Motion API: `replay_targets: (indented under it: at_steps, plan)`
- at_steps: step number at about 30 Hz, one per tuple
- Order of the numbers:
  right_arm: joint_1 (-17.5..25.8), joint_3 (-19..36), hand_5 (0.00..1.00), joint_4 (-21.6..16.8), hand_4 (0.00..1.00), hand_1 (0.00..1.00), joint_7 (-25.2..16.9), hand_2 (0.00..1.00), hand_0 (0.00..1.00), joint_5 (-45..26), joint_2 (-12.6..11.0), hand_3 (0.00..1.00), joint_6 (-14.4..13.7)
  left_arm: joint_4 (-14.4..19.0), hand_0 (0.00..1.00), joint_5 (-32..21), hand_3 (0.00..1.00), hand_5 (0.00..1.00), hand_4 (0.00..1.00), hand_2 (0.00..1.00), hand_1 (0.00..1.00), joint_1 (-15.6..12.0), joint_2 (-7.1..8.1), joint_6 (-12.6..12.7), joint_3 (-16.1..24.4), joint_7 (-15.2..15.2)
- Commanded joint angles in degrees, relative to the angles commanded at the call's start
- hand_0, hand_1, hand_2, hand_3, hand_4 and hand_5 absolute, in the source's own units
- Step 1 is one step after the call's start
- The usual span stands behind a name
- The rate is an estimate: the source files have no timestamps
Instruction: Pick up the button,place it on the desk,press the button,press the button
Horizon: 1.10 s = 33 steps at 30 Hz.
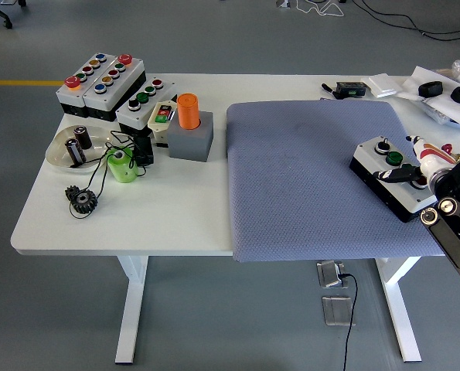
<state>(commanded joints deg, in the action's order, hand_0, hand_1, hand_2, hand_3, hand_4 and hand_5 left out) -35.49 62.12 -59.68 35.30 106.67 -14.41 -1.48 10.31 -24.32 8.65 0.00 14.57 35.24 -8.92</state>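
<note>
A button box (pixel 406 198) with a white top and black sides lies on the grey mat (pixel 307 178) at the right. It carries a black button (pixel 382 144), a green button (pixel 394 158) and a red button (pixel 420 183). My right hand (pixel 434 165) comes in from the right edge and holds nothing. One black finger (pixel 394 175) stretches out flat over the box top, between the green and red buttons. Whether it touches a button I cannot tell. The left arm is out of view.
At the back left stand several more button boxes (pixel 102 81), a grey block with an orange cylinder (pixel 188 112), a glass dish (pixel 71 147), a green cup (pixel 121 165) and black gears (pixel 80 198). Loose packets and black items (pixel 438 93) lie at the back right.
</note>
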Motion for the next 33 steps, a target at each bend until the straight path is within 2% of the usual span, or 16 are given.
replay_targets:
  at_steps: [6, 13, 14, 19, 20, 23, 25, 26, 31, 32, 33]
  plan:
    - [-0.54, -0.74, 0.281, 0.85, 0.917, 0.946, -0.24, 0.998, 0.992, -0.29, 0.28, 0.998, -0.39, 0.00, 0.668, 0.60, 0.542, 0.955, 0.336, 0.752, 0.727, 0.10, 0.00, 0.07, 0.19, 0.08]
    - [-0.76, -2.47, 0.281, 2.08, 0.916, 0.941, -0.36, 0.998, 0.990, 0.04, 0.48, 0.998, -2.34, 0.00, 0.668, 0.44, 0.541, 0.952, 0.334, 0.752, 0.726, 0.20, 0.00, 0.06, 0.60, -0.19]
    - [-0.91, -2.94, 0.272, 2.34, 0.905, 0.910, -0.43, 0.946, 0.977, 0.18, 0.47, 0.960, -2.80, 0.00, 0.668, 0.70, 0.539, 0.949, 0.334, 0.751, 0.726, 0.25, 0.00, 0.15, 0.83, -0.20]
    - [-1.28, -3.58, 0.272, 3.64, 0.905, 0.910, -0.16, 0.946, 0.977, 0.45, 0.49, 0.960, -3.04, 0.00, 0.668, 0.84, 0.539, 0.949, 0.334, 0.751, 0.726, 0.37, 0.00, 0.42, 0.92, -0.56]
    - [-1.20, -3.43, 0.250, 3.93, 0.881, 0.717, -0.03, 0.705, 0.926, 0.10, 0.44, 0.815, -2.93, 0.00, 0.666, 1.53, 0.535, 0.948, 0.336, 0.750, 0.723, 0.43, 0.00, 0.68, 1.45, -0.56]
    - [-0.92, -3.25, 0.250, 4.34, 0.881, 0.717, 0.41, 0.705, 0.926, -0.85, 0.15, 0.815, -3.83, 0.00, 0.666, 4.29, 0.535, 0.948, 0.336, 0.750, 0.723, 0.95, 0.00, 1.49, 3.52, -0.20]
    - [-1.01, -3.44, 0.250, 4.50, 0.881, 0.717, 0.59, 0.705, 0.926, -1.18, 0.04, 0.815, -4.44, 0.00, 0.666, 4.29, 0.535, 0.948, 0.336, 0.750, 0.723, 1.18, 0.00, 1.50, 3.72, -0.37]
    - [-1.08, -3.58, 0.231, 4.60, 0.836, 0.572, 0.74, 0.585, 0.797, -1.45, 0.00, 0.736, -4.53, 0.00, 0.664, 4.07, 0.533, 0.951, 0.337, 0.750, 0.722, 1.25, 0.00, 1.47, 3.60, -0.47]
    - [-1.20, -4.23, 0.231, 5.28, 0.836, 0.572, 1.19, 0.585, 0.797, -2.49, -0.04, 0.736, -4.83, 0.00, 0.664, 5.13, 0.533, 0.951, 0.337, 0.750, 0.722, 1.41, 0.00, 1.78, 4.56, -0.28]
    - [-1.23, -4.41, 0.166, 5.31, 0.740, 0.427, 1.18, 0.484, 0.588, -2.53, -0.08, 0.637, -5.13, 0.00, 0.663, 5.19, 0.533, 0.948, 0.336, 0.750, 0.723, 1.41, 0.00, 1.80, 4.59, -0.24]
    - [-1.23, -4.47, 0.166, 5.29, 0.740, 0.427, 1.11, 0.484, 0.588, -2.51, -0.10, 0.637, -5.36, 0.00, 0.663, 5.24, 0.533, 0.948, 0.336, 0.750, 0.723, 1.41, 0.00, 1.80, 4.64, -0.22]
